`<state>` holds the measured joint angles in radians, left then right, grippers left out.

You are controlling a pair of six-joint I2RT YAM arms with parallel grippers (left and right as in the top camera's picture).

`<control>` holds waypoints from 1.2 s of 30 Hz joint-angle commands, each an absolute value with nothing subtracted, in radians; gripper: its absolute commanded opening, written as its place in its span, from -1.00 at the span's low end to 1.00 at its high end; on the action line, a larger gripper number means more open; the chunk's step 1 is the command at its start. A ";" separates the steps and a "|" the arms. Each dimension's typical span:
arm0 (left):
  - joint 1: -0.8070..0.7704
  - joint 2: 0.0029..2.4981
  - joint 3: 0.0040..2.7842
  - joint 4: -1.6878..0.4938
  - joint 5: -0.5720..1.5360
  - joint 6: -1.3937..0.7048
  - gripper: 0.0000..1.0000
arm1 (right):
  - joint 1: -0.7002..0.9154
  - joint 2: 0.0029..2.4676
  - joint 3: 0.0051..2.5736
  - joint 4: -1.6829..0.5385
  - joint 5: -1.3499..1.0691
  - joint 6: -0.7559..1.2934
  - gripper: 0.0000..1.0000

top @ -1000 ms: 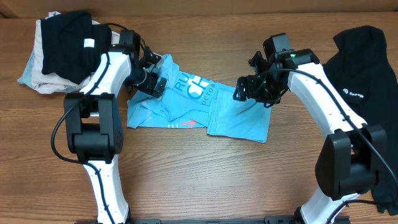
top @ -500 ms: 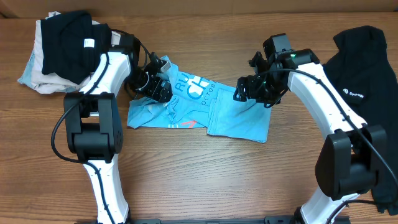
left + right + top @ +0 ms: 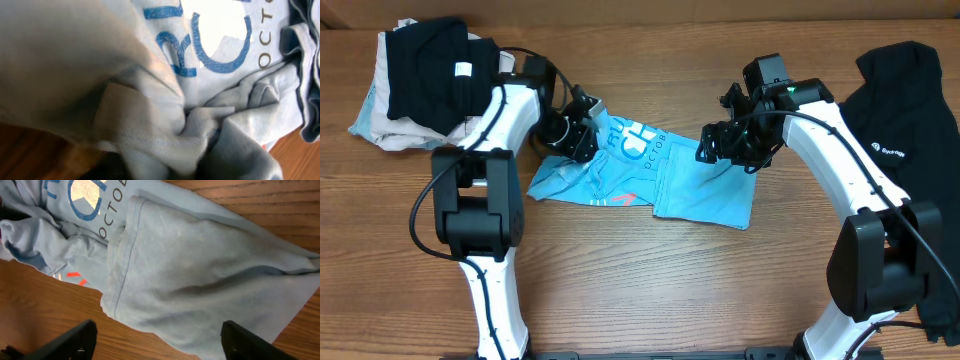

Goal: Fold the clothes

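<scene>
The light blue T-shirt (image 3: 660, 185) lies crumpled at the table's middle, white and blue lettering up, with a red-pink print near its front hem. My left gripper (image 3: 582, 138) sits at the shirt's upper left corner, closing on a bunch of its cloth (image 3: 165, 140), which is pulled up and inward. My right gripper (image 3: 725, 150) hovers over the shirt's right half (image 3: 200, 270). It is open, with both fingertips (image 3: 75, 340) wide apart and nothing between them. A black garment with a small white logo (image 3: 905, 110) lies at the far right.
At the back left, a second black garment with a white tag (image 3: 425, 65) rests on a pale cloth (image 3: 370, 120). Bare wooden tabletop (image 3: 650, 290) stretches in front of the shirt, between the two arm bases.
My left gripper has pushed the shirt's left corner to the right and is closing on it, folding that edge inward. The right arm has stayed where it was.
</scene>
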<state>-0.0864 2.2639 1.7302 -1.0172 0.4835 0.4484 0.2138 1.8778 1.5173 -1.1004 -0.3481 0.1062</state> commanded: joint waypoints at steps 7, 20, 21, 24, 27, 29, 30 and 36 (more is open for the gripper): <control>-0.120 2.276 1.752 -1.015 0.132 0.180 -0.92 | 0.215 1.848 1.524 -1.112 -0.342 0.170 -0.69; -0.123 2.273 2.082 -1.399 -0.013 0.142 -0.92 | 0.215 1.849 1.398 -1.063 -0.341 0.222 -0.92; -0.129 2.273 2.109 -1.427 -0.014 0.141 -0.92 | 0.215 1.848 1.394 -1.061 -0.341 0.222 -0.92; -0.155 2.273 2.170 -1.491 -0.014 0.138 -0.92 | 0.215 1.848 1.393 -1.052 -0.342 0.222 -0.92; -0.202 2.273 2.214 -1.524 -0.011 0.114 -0.92 | 0.207 1.848 1.398 -1.047 -0.350 0.222 -0.92; -0.264 2.273 2.220 -1.527 -0.006 0.103 -0.92 | 0.186 1.838 1.422 -1.062 -0.373 0.216 -0.92; -0.289 2.273 2.218 -1.530 -0.007 0.104 -0.92 | 0.176 1.829 1.436 -1.073 -0.380 0.209 -0.92; -0.440 2.274 2.194 -1.513 -0.006 0.051 -0.92 | 0.087 1.672 1.571 -1.164 -0.383 0.201 -0.92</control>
<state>-0.3878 2.2719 2.1960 -1.5192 -0.0051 0.1024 0.1291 1.8130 1.4765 -1.1534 -0.3676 0.2092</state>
